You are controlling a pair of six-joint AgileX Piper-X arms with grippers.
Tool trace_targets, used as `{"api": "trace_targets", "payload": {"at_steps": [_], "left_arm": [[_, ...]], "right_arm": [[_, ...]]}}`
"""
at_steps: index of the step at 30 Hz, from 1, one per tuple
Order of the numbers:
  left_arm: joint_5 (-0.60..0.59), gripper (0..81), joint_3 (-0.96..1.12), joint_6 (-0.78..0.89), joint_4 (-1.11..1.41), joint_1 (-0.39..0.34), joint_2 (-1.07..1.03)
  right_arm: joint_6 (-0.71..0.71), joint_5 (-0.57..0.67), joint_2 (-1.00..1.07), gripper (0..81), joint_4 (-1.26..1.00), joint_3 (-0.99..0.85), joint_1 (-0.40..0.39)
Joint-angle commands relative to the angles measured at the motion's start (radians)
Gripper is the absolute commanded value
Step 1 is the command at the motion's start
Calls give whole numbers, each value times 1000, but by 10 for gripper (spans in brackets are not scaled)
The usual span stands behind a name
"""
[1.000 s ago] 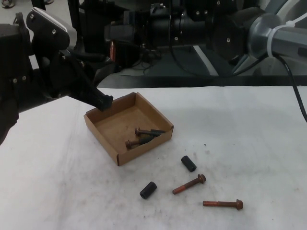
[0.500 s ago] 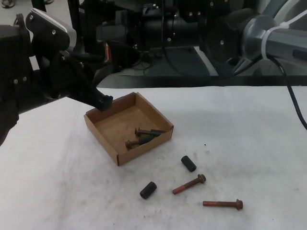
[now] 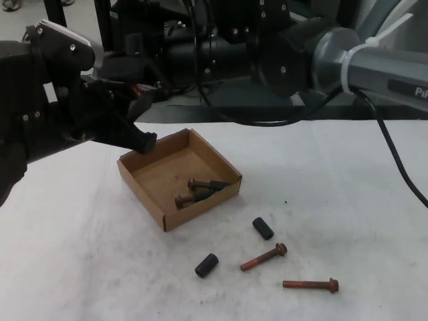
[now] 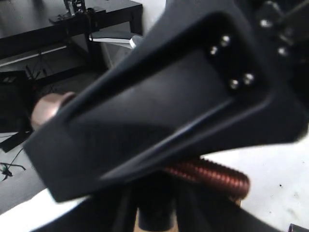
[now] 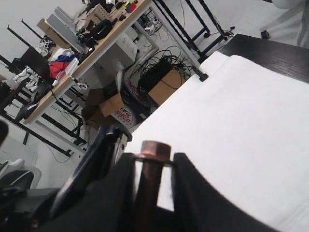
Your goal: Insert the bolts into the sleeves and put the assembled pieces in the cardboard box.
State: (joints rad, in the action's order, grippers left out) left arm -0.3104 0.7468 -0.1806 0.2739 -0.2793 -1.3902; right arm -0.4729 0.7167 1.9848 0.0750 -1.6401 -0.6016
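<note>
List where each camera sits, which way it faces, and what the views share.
High view: behind the arms, facing forward and down over the bench, cardboard box, bolts and sleeves; both arms show, the left claw by the box's rim.
Left wrist view: on the left wrist, facing along that claw, a threaded bolt partly behind it.
Right wrist view: on the right wrist, facing past the right claw, shut on a bolt, across the bench to desks.
Shared: the high and right wrist views both show the bench.
</note>
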Motion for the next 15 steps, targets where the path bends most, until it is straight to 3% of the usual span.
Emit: {"api": "trace_targets", "payload": {"at_steps": [1,5,15], "left_arm": [[39,8,15,31,37,1,15],[39,8,15,47,-107,1,22],[108,8,15,117,-699,-3,100]], "right_arm": [[8,30,-4,2,24,9,2],[15,30,-4,2,62,14,2],[280,-80,-4,2,435,14,-1]]}}
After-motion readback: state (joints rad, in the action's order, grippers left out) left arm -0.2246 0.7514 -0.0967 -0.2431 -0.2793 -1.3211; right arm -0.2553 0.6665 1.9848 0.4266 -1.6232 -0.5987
